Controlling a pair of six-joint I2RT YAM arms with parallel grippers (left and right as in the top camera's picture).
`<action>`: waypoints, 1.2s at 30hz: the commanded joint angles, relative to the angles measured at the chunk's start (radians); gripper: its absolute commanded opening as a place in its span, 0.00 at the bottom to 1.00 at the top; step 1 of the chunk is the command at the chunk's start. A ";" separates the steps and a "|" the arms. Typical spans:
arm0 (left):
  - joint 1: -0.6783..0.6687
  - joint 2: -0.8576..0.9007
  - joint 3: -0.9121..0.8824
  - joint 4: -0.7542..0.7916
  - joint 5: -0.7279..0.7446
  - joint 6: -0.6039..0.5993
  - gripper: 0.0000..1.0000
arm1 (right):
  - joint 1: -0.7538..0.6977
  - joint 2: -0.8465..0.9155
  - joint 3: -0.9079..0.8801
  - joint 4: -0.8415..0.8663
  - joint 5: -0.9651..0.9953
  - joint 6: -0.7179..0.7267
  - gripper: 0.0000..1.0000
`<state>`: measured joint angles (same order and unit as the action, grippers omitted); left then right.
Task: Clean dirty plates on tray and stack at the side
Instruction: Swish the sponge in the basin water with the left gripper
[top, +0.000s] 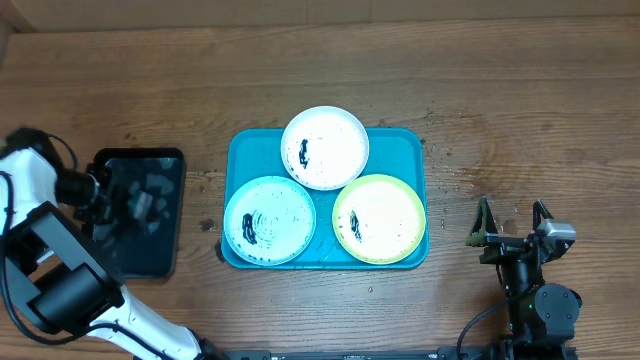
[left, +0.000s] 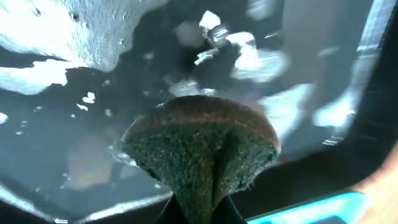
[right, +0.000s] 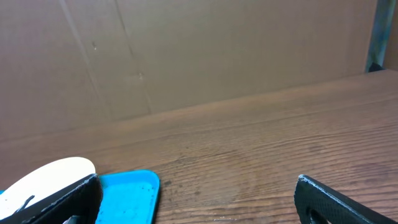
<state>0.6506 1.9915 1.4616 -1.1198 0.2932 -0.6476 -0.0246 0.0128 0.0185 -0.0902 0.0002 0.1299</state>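
Three smeared plates lie on the turquoise tray: a white plate at the back, a light blue plate front left, a yellow-green plate front right. My left gripper is over the black tray at the left, shut on a green scouring sponge just above wet black tray. My right gripper is open and empty, right of the turquoise tray. The right wrist view shows the tray corner and the white plate's edge.
The black tray holds water with shiny patches. Bare wooden table surrounds both trays. A cardboard wall stands behind the table.
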 joint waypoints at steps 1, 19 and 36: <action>-0.010 -0.011 -0.058 0.017 -0.004 0.027 0.04 | -0.001 -0.009 -0.011 0.006 0.002 -0.007 1.00; -0.095 -0.033 0.067 -0.100 -0.187 0.079 0.04 | -0.001 -0.009 -0.011 0.006 0.002 -0.007 1.00; -0.153 -0.190 0.423 -0.467 -0.196 0.147 0.04 | -0.001 -0.009 -0.011 0.006 0.002 -0.007 1.00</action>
<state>0.5163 1.9015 1.8435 -1.5517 0.1135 -0.5194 -0.0246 0.0128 0.0185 -0.0902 0.0002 0.1291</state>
